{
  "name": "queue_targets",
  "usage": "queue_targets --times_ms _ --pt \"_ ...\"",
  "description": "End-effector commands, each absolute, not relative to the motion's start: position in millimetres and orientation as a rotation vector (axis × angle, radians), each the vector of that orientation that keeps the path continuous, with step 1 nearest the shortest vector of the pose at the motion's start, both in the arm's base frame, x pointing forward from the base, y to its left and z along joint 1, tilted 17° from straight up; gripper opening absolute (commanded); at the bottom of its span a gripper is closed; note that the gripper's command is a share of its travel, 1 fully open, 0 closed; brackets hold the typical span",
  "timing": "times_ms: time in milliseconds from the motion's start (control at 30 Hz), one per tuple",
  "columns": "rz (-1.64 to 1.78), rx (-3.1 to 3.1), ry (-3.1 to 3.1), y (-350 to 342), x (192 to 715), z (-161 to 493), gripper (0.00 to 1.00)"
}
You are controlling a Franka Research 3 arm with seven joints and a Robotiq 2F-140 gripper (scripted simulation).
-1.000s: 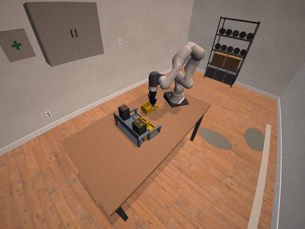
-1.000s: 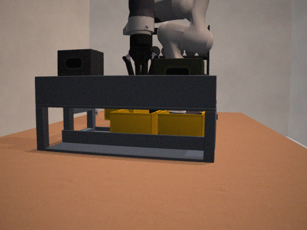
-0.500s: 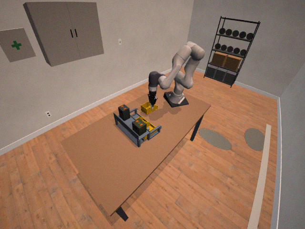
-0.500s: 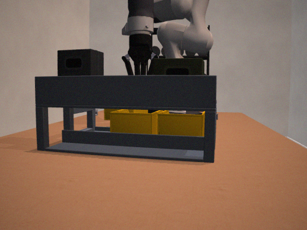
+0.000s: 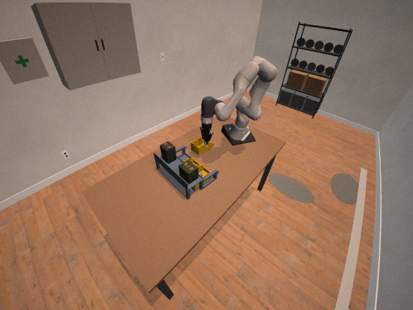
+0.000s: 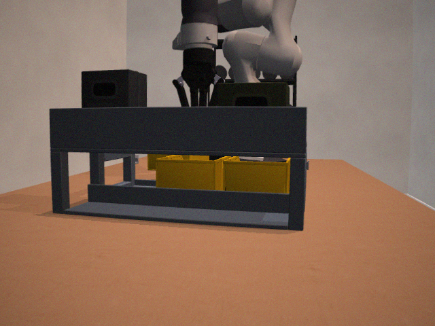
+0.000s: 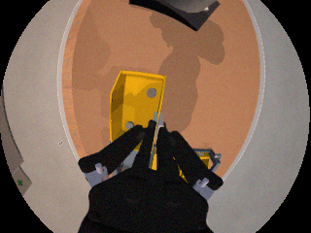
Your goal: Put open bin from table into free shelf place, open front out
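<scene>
The loose yellow open bin [image 5: 200, 146] [image 7: 135, 107] is on the table [image 5: 143, 213] between the grey shelf [image 5: 168, 168] [image 6: 175, 130] and the robot base. In the exterior view only a sliver of it [image 6: 151, 161] shows behind the shelf. My gripper [image 5: 207, 143] [image 7: 156, 117] points straight down and is shut on the bin's thin side wall. Small grey parts lie inside the bin. I cannot tell whether the bin touches the table. Two yellow bins [image 6: 185, 173] [image 6: 256, 175] stand side by side in the shelf. The place left of them is free.
Two dark boxes [image 5: 168, 152] [image 5: 188, 172] [image 6: 112, 87] [image 6: 253, 94] stand on the shelf's top board. The robot base [image 5: 238, 133] is just behind the bin. A dark lip [image 6: 185, 197] runs across the low part of the shelf.
</scene>
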State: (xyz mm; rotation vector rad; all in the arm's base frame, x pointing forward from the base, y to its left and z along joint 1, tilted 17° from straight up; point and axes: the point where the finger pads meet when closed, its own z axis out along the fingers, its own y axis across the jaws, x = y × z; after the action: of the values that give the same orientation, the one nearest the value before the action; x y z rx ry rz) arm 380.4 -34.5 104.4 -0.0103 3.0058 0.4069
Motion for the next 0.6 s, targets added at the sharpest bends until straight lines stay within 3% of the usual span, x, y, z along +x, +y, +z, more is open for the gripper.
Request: queue_targets --times_ms 0,567 --pt "0.400 -0.025 3.001 -35.9 382.5 105.2 0.00" --pt "0.400 -0.025 3.001 -36.1 387.5 105.5 0.00"
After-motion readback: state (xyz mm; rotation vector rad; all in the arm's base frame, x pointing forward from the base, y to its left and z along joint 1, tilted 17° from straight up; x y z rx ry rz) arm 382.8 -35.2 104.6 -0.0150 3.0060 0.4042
